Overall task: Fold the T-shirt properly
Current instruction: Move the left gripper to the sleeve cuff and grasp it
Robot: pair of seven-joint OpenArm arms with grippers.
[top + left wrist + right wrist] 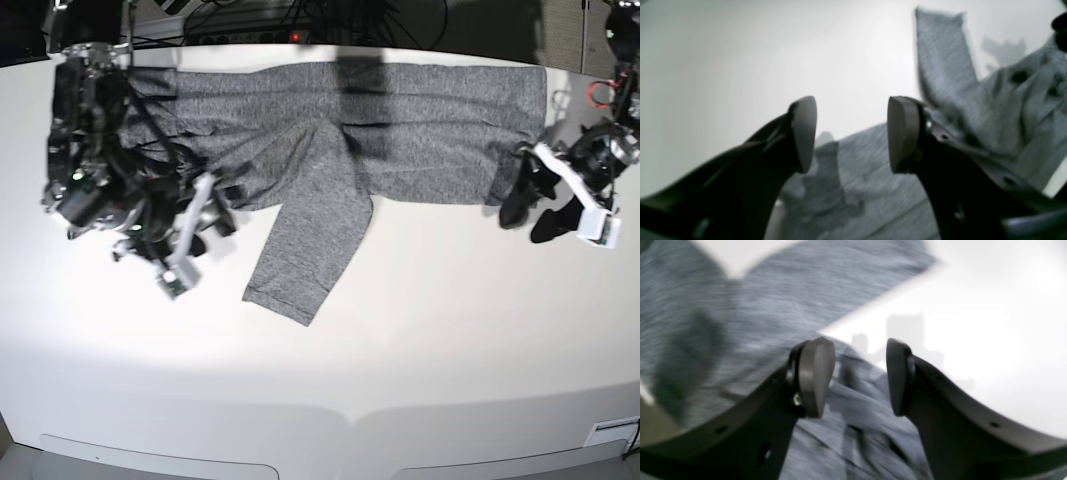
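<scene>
I see the T-shirt (pixel 400 125) stretched left-to-right along the table's (pixel 430 340) far edge, one sleeve (pixel 310 235) angling nearward, left gripper (pixel 851 135) and right gripper (pixel 860 376) both part open, empty.

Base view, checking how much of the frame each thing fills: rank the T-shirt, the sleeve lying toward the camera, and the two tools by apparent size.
1. T-shirt, largest by far.
2. Its sleeve.
3. Left tool and right tool: both small and alike, so I won't rank them.
</scene>
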